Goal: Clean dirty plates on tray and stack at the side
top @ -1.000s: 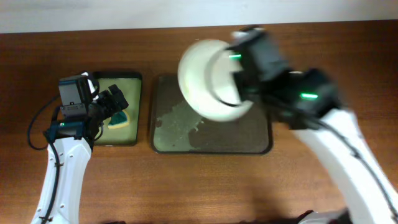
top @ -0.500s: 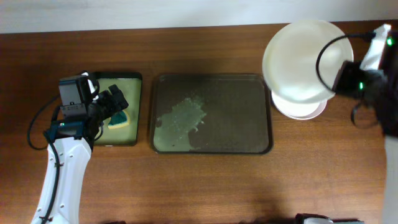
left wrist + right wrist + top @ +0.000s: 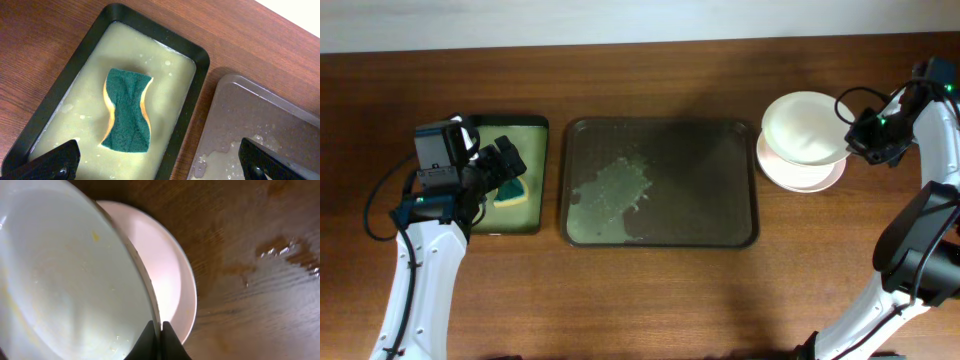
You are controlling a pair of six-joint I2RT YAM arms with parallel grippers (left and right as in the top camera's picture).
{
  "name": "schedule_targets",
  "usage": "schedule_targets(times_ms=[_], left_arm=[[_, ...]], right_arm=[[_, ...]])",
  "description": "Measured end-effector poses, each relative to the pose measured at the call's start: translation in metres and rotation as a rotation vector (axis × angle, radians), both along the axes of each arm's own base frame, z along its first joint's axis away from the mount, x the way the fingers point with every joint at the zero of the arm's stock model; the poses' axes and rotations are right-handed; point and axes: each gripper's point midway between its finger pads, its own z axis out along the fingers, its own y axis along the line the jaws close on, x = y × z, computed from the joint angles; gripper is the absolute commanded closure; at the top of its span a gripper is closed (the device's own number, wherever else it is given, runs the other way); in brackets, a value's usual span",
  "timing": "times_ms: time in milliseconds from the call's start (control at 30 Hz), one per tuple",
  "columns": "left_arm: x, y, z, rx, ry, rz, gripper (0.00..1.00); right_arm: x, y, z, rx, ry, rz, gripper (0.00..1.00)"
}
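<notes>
My right gripper (image 3: 855, 137) is shut on the rim of a white plate (image 3: 802, 128), held tilted just above a stack of plates (image 3: 810, 178) on the table right of the tray. In the right wrist view the held plate (image 3: 60, 280) has faint yellowish specks and the jaws (image 3: 161, 330) pinch its edge over the plate below (image 3: 167, 280). The dark brown tray (image 3: 720, 215) holds no plates, only a wet soapy smear (image 3: 610, 190). My left gripper (image 3: 505, 165) is open and empty above the small black tray (image 3: 538, 130); its fingertips (image 3: 160, 160) straddle that tray's edge.
A green and yellow sponge (image 3: 127, 110) lies in soapy water in the small black tray (image 3: 200, 65). Water drops (image 3: 285, 255) wet the wood right of the plate stack. The right arm's cable (image 3: 865, 95) loops over the stack.
The right arm carried the plate from above the brown tray to the right and lowered it over the stack of plates. The left arm has not moved.
</notes>
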Motion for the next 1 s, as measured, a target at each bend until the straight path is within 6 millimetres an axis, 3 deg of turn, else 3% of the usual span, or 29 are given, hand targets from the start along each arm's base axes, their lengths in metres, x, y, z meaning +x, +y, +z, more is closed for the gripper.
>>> schedule_targets(times_ms=[100, 133, 167, 267, 467, 533, 600, 667, 733, 767, 867, 1000], left_arm=[[0.000, 0.000, 0.000, 0.000, 0.000, 0.000, 0.01], [0.000, 0.000, 0.000, 0.000, 0.000, 0.000, 0.01], [0.000, 0.000, 0.000, 0.000, 0.000, 0.000, 0.01], [0.000, 0.000, 0.000, 0.000, 0.000, 0.000, 0.00], [0.000, 0.000, 0.000, 0.000, 0.000, 0.000, 0.01], [0.000, 0.000, 0.000, 0.000, 0.000, 0.000, 0.01], [0.000, 0.000, 0.000, 0.000, 0.000, 0.000, 0.01], [0.000, 0.000, 0.000, 0.000, 0.000, 0.000, 0.00], [0.000, 0.000, 0.000, 0.000, 0.000, 0.000, 0.01], [0.000, 0.000, 0.000, 0.000, 0.000, 0.000, 0.01], [0.000, 0.000, 0.000, 0.000, 0.000, 0.000, 0.01], [0.000, 0.000, 0.000, 0.000, 0.000, 0.000, 0.01]], right_arm=[[-0.008, 0.004, -0.001, 0.016, 0.033, 0.000, 0.96], [-0.010, 0.005, -0.002, 0.023, 0.042, 0.001, 0.70], [-0.011, 0.006, -0.002, 0.025, 0.046, 0.001, 0.13], [-0.012, 0.007, -0.002, 0.032, 0.050, 0.000, 0.02], [-0.025, 0.015, 0.001, 0.063, 0.093, 0.005, 0.01], [-0.035, 0.022, 0.022, 0.074, 0.086, 0.021, 0.02], [-0.053, 0.037, 0.063, 0.075, 0.042, 0.059, 0.02], [-0.073, 0.059, 0.112, 0.050, -0.035, 0.115, 0.02], [-0.093, 0.092, 0.136, 0.033, -0.071, 0.218, 0.02], [-0.109, 0.123, 0.146, 0.030, -0.093, 0.316, 0.02], [-0.149, 0.182, 0.153, 0.033, -0.107, 0.522, 0.02], [-0.161, 0.213, 0.164, 0.028, -0.153, 0.645, 0.02]])
